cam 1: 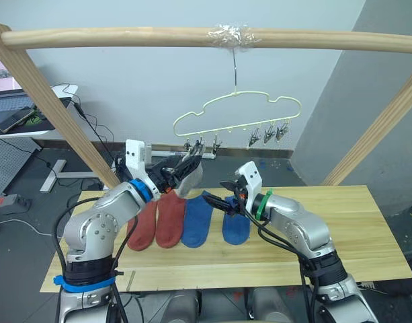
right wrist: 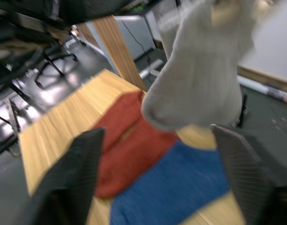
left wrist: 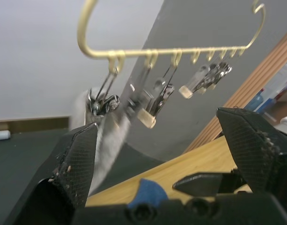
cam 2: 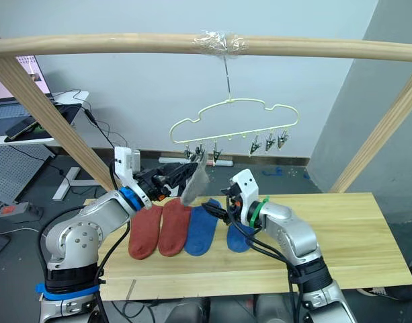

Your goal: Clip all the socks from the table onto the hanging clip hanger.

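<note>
A light grey sock [cam 2: 196,180] is hanging from the second clip [left wrist: 102,104] from the left on the clip hanger [cam 1: 238,111]. The left gripper [cam 1: 185,169] is holding its fingers apart beside it. The right gripper [cam 1: 227,199] is gaping open above two blue socks [cam 1: 197,222] and two rust-red socks [cam 1: 157,222] lying on the table [cam 1: 353,232].

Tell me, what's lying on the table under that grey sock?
Under the hanging grey sock, two rust-red socks and two blue socks lie on the table. The arms hide some tabletop.
</note>
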{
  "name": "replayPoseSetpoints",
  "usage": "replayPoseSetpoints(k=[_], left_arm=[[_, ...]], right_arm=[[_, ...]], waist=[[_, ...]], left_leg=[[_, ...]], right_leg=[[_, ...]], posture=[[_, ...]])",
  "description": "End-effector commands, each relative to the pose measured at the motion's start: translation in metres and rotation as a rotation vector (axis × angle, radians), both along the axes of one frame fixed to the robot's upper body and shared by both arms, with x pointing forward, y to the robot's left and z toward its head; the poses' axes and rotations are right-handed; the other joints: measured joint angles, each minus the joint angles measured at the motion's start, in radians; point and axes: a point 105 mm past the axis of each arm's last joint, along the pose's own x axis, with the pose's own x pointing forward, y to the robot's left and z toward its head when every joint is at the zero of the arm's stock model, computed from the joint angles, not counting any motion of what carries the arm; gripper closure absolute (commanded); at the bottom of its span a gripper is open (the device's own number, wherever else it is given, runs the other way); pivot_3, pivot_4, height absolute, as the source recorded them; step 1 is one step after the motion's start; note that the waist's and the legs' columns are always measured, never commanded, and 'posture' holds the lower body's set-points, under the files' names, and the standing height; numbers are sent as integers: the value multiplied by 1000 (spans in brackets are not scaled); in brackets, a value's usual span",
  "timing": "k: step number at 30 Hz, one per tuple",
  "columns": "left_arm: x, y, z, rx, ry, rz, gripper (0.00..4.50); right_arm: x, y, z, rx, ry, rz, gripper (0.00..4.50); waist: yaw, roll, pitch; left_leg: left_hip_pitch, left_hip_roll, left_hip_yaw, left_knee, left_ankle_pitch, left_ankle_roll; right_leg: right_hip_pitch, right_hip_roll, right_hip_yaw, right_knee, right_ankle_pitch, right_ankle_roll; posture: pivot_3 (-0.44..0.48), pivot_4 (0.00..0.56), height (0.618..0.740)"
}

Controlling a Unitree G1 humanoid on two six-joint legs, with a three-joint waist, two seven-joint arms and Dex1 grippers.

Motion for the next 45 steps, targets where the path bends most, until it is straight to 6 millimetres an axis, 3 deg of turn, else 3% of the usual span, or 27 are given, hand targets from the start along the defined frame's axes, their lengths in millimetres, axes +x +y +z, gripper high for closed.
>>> replayPoseSetpoints(k=[1,5,9,12,21,29,35,38,45], left_arm=[[-10,-14,15,25,-110,-56,0],[-7,-22,13,112,-193,-28,0],[0,-36,10,203,-313,-4,0],[8,-49,12,191,-395,30,541],[33,-64,-5,248,-419,129,3339],[57,-60,-6,244,-413,241,3339],[63,-61,-4,231,-427,258,3339],[64,-62,-5,223,-429,255,2761],[69,-58,-5,233,-426,289,606]], right_arm=[[5,-19,6,-8,-42,-46,26],[7,-48,7,-60,-89,-122,26],[-2,-60,11,-126,-146,-103,26],[-10,-69,21,-130,-175,-110,0],[-17,-70,52,-67,-248,-136,0],[-19,-67,63,-45,-266,-153,0],[-19,-69,67,-50,-274,-166,0],[-18,-70,67,-53,-276,-174,0],[-16,-70,68,-46,-274,-181,0]], waist=[[2,0,0],[7,0,0],[12,0,0],[15,0,0],[12,0,0],[8,0,0],[-6,0,0],[-10,0,0],[-12,0,0]], left_leg=[[0,0,0,0,0,0],[0,0,0,0,0,0],[0,0,1,0,0,0],[0,1,1,0,0,0],[-1,1,1,1,0,0],[-1,1,1,1,0,0],[-1,0,1,0,0,0],[-1,0,1,0,0,0],[-1,0,1,1,0,0]], right_leg=[[0,0,0,0,0,0],[0,0,0,0,0,1],[0,0,1,0,-2,3],[0,0,1,-1,-2,3],[0,0,0,-1,-2,3],[0,0,0,-1,-2,4],[0,0,0,-1,-2,4],[0,0,0,-1,-2,4],[0,0,0,-1,-2,4]], posture=[[-33,111,740],[-45,120,740],[-59,127,740],[-76,129,740],[-115,140,740],[-144,143,740],[-159,147,740],[-166,146,740],[-162,147,740]])
